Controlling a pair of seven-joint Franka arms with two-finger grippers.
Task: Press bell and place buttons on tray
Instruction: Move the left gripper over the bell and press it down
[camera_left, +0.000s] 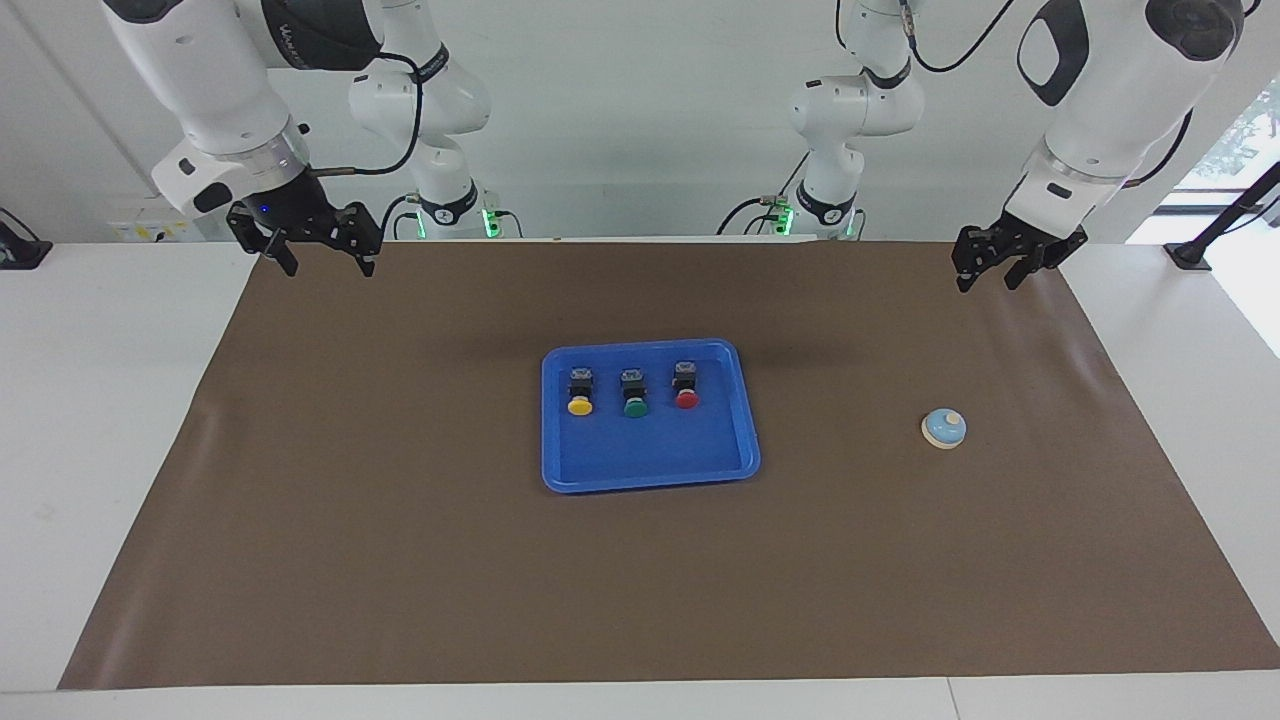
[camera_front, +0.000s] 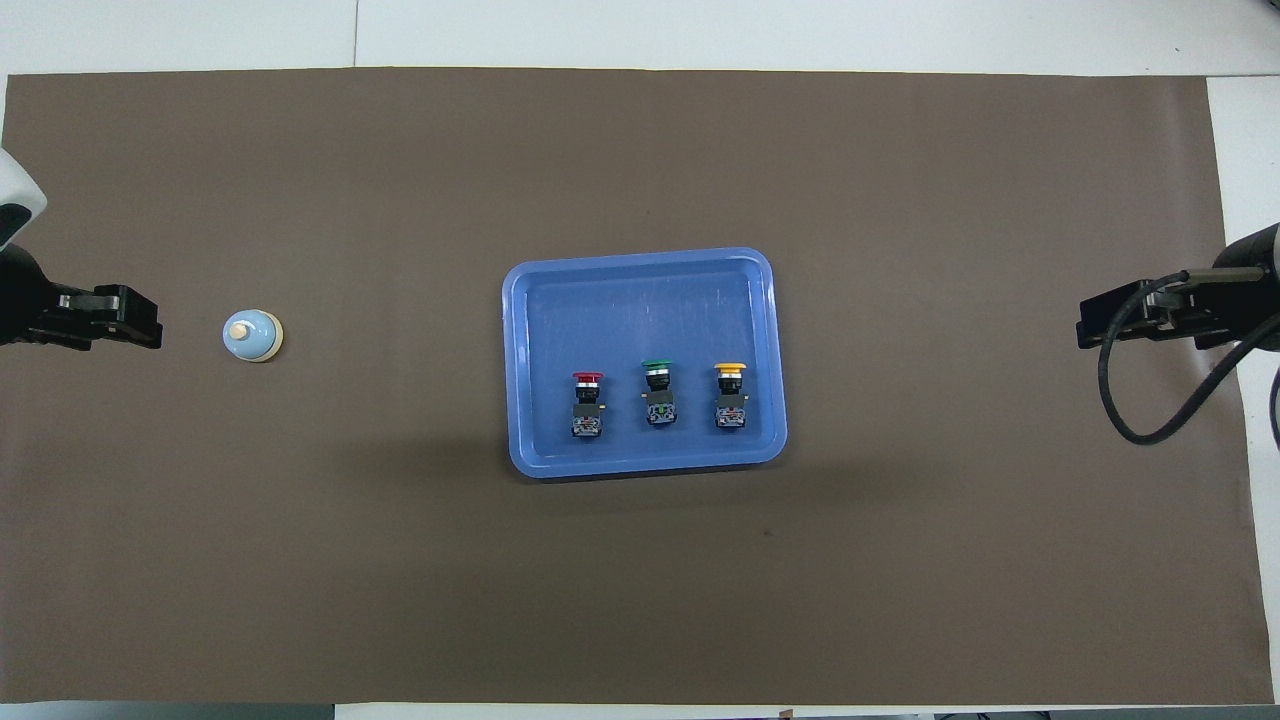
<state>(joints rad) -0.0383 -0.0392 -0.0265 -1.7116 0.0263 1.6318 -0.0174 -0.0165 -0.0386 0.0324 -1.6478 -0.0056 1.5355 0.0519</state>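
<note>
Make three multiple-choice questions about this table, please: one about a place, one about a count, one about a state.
1. Where are the buttons?
A. in the tray
B. on the mat beside the bell
C. in a gripper

2. How many buttons are there?
A. two
B. three
C. four

3. What is on the bell?
A. the left gripper
B. a button
C. nothing

Answers:
1 A: the buttons lie inside the tray.
2 B: yellow, green and red caps.
3 C: the bell sits alone on the mat; the left gripper hangs over the mat's edge; the right gripper waits.
</note>
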